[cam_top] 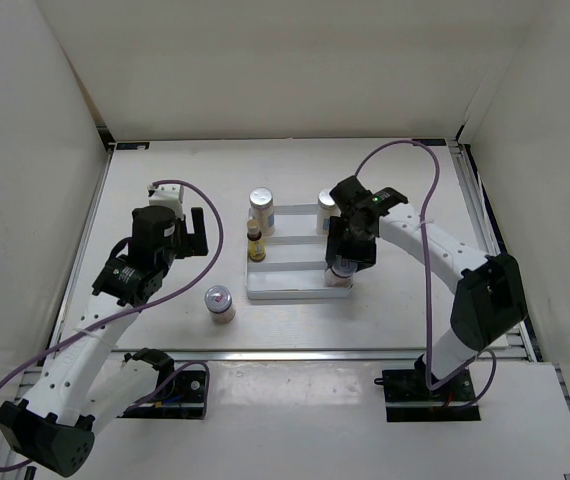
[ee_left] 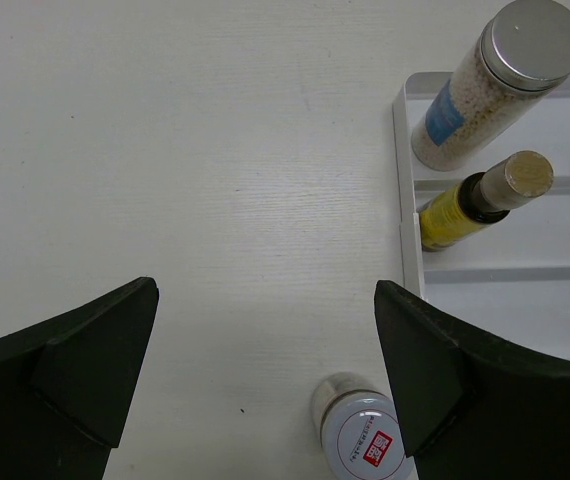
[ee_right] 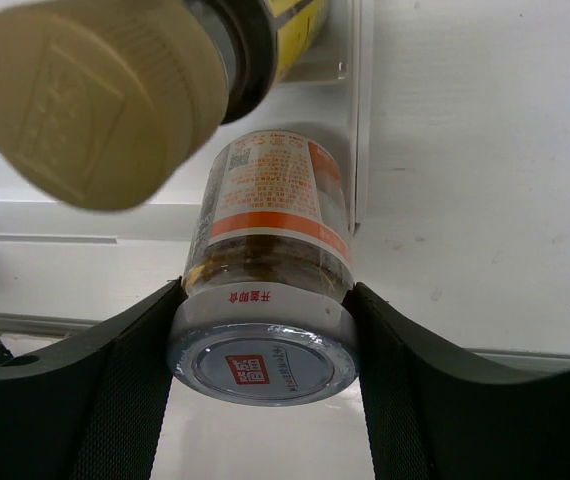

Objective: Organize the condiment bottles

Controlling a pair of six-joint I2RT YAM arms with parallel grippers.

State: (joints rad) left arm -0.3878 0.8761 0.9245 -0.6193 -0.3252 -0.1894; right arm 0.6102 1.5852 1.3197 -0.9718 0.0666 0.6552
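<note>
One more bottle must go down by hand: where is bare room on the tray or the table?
The tray is bare midway, between the amber bottle and the jar in the right gripper. The table is bare behind the tray and under the open left gripper. Crowded: the tray's left edge, the loose jar beside it.

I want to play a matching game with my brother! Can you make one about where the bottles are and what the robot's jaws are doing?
Things:
1. left squat jar
2. right squat jar
3. left tall white bottle
4. left jaws

Places and states:
A. open, holding nothing
B. at the back left of the tray
C. clamped between the right jaws
D. standing on the table, off the tray

Pairs: 1-D, 2-C, 3-B, 4-A.
</note>
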